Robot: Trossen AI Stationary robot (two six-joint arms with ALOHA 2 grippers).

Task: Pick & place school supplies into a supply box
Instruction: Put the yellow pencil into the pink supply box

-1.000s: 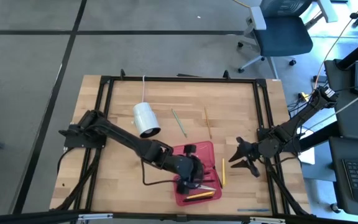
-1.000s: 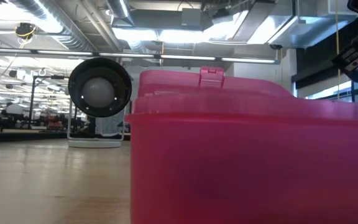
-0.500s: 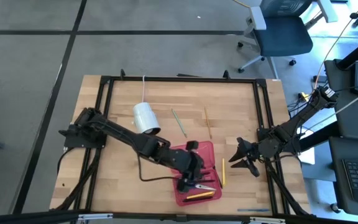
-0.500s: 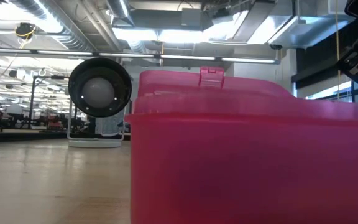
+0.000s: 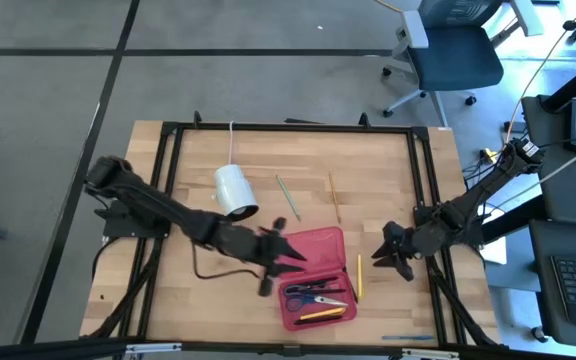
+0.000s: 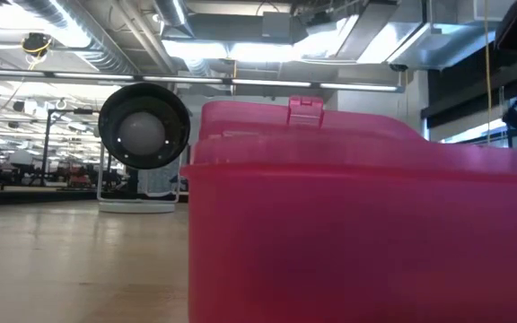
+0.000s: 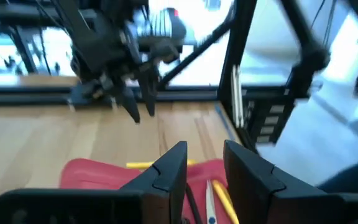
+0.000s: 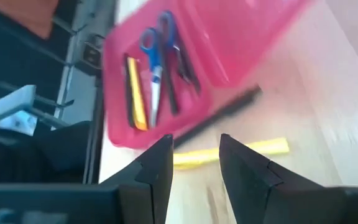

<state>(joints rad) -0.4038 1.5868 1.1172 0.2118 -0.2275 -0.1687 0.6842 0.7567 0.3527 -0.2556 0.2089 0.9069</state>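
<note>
Pencils are what my next reach turns on: a yellow pencil (image 5: 359, 275) lies on the counter (image 5: 198, 300) just beside the red box (image 5: 313, 275), between it and my right gripper (image 5: 386, 258), its long axis running along the box's side. My right gripper is the nearer one, fingers spread and empty, with a black pen (image 8: 219, 115) also beside the box. My left gripper (image 5: 280, 258) hovers at the box's other edge, spread, holding nothing. Scissors (image 5: 313, 295) and another pencil already lie inside. A green pencil (image 5: 287, 196) and a wooden pencil (image 5: 334, 196) lie farther off, near the white cylinder (image 5: 235, 190). Nothing blocks the yellow one.
</note>
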